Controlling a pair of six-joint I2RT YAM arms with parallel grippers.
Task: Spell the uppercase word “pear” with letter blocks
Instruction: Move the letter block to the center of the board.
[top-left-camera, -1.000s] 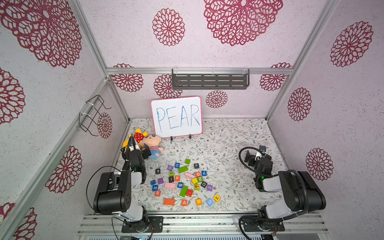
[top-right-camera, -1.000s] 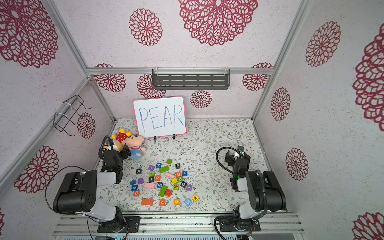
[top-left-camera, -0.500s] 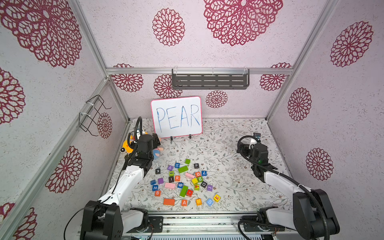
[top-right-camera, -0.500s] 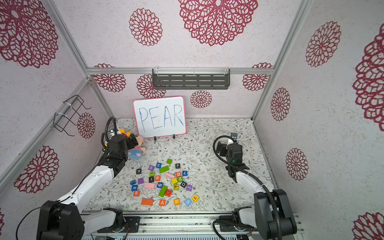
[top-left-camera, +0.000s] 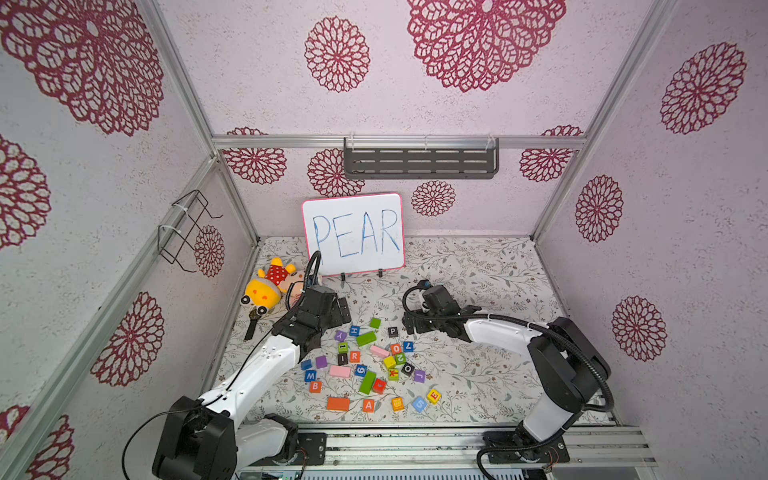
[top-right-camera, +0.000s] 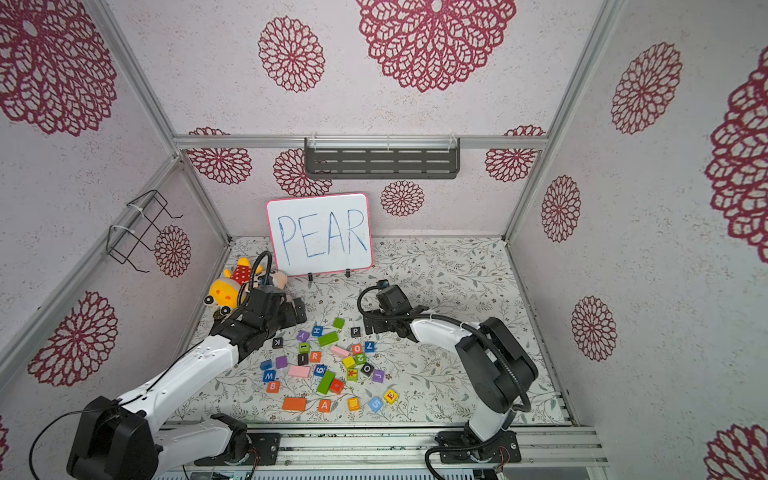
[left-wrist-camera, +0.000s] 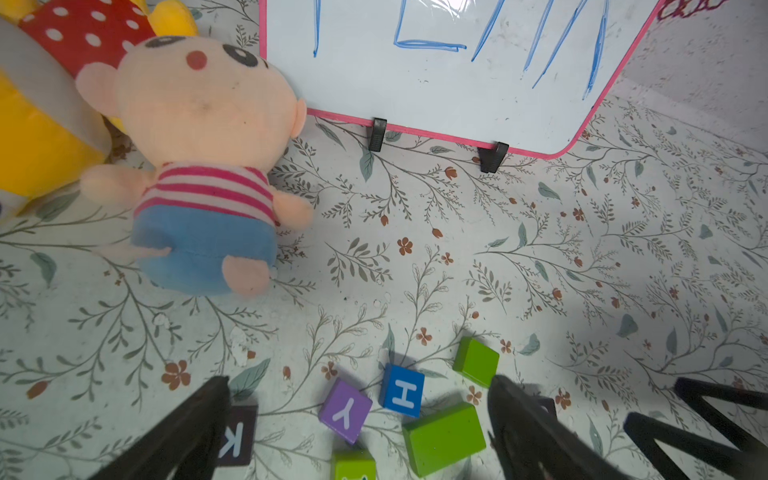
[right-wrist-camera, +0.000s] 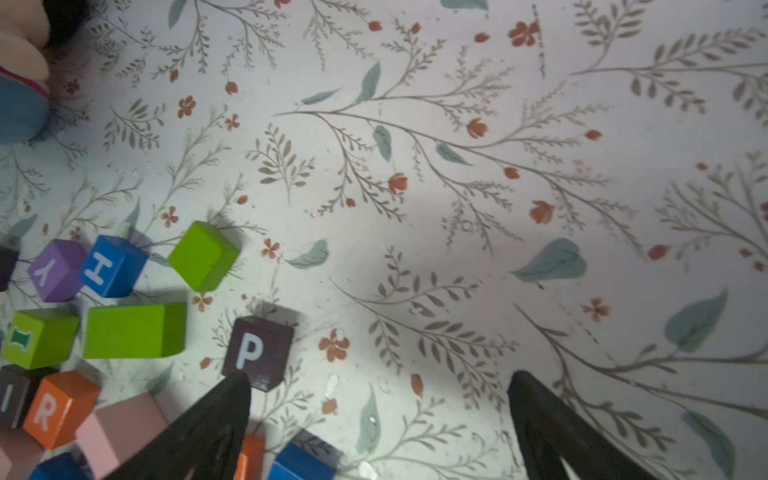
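Over by the left wall lie two plush toys, a yellow plush (top-left-camera: 261, 293) and a doll in a striped shirt (left-wrist-camera: 199, 166), close to the foot of the whiteboard (top-left-camera: 353, 235) that reads PEAR. Next to them the left pincer (left-wrist-camera: 358, 380) hangs over the floral surface (top-left-camera: 478, 374) at the back-left edge of the block heap, its jaws wide apart and empty. A black K block (left-wrist-camera: 237, 432) sits by one finger, and a purple Y block (left-wrist-camera: 345, 409) and a blue H block (left-wrist-camera: 401, 395) lie in front of the gap.

Moving right through the heap, the orange-red R block (top-left-camera: 354, 356) lies left of centre, just beside a black I block (top-left-camera: 342, 358). In the front row the orange A block (top-left-camera: 368, 405) sits between an orange oblong (top-left-camera: 338, 403) and an amber cube (top-left-camera: 397, 403). The black P block (top-left-camera: 392, 331) stands at the heap's back edge, a little apart from the others. The yellow E block (top-left-camera: 434, 395) lies at the front right, turned askew, beside a blue 5 block (top-left-camera: 419, 404).

Furthest right, the right pincer (right-wrist-camera: 376, 378) is spread wide and holds nothing. One fingertip (right-wrist-camera: 232, 399) is right at the P block's corner, and I cannot tell whether it touches.
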